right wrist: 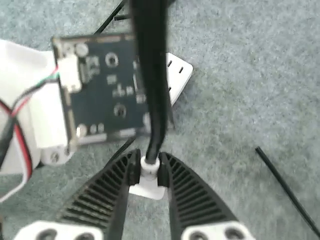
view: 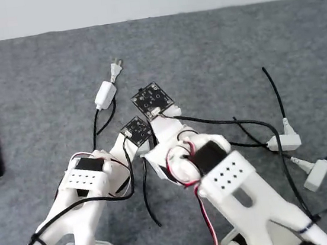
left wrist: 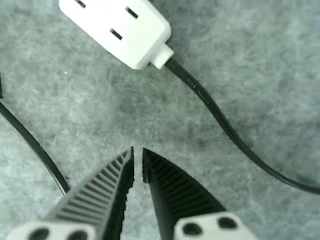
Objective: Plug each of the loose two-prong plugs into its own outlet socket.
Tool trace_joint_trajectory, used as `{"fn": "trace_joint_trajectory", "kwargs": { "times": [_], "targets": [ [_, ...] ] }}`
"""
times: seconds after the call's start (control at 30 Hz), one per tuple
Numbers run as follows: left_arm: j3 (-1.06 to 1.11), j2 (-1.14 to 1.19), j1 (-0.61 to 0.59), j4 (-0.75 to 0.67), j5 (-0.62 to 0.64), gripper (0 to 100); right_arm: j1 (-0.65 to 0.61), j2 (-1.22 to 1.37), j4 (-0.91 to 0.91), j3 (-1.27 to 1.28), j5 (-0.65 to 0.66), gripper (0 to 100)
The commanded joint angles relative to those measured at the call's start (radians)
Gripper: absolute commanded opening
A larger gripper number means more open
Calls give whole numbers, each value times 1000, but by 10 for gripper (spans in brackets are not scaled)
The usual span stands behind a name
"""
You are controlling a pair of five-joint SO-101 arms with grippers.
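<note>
The right gripper (right wrist: 149, 160) is clamped on a white plug (right wrist: 148, 186). Its ribbed black fingers (right wrist: 120, 180) press on either side of the plug's neck. A thick black cord (right wrist: 150, 75) runs from that neck straight away from the gripper. Whether the prongs face the gripper cannot be told.

Just beyond the fingertips is a dark circuit board (right wrist: 105, 90) on the other arm's wrist. The corner of a white outlet socket (right wrist: 179, 75) with narrow slots shows past it.

The left gripper (left wrist: 137, 152) holds nothing. Its jaws are all but closed, with only a thin slit between the tips, above the grey carpet (left wrist: 260, 60). Ahead of it, and apart from it, lies the same outlet socket, a rounded white block with dark slots on its face. The socket's black lead (left wrist: 225, 130) comes out of a short white collar and trails off to one side of the gripper.

In the high view, a small two-prong plug (view: 115, 68) lies just past the socket, prongs pointing away from the arms. Well off to the right arm's side lie more white cord ends (view: 284, 142).
</note>
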Motion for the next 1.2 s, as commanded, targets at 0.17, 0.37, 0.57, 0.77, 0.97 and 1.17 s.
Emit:
{"fn": "trace_joint_trajectory", "kwargs": {
  "times": [0.17,0.37,0.57,0.77,0.97,1.17],
  "targets": [
    [-4,-31,11,-5,-28,22,15,18,-19,-81,-8,8],
    [41,-112,-26,-37,-3,22,53,22,-110,-80,-8,8],
    [48,-175,-199,-150,176,25,116,24,-355,-8,-58,8],
    [-36,-120,-279,-129,276,27,85,82,-587,78,-64,8],
    [-110,-38,-344,-127,308,27,87,278,-624,-17,-71,8],
    [-108,-35,-339,-127,290,27,82,450,-624,-146,-72,8]
  ]
}}
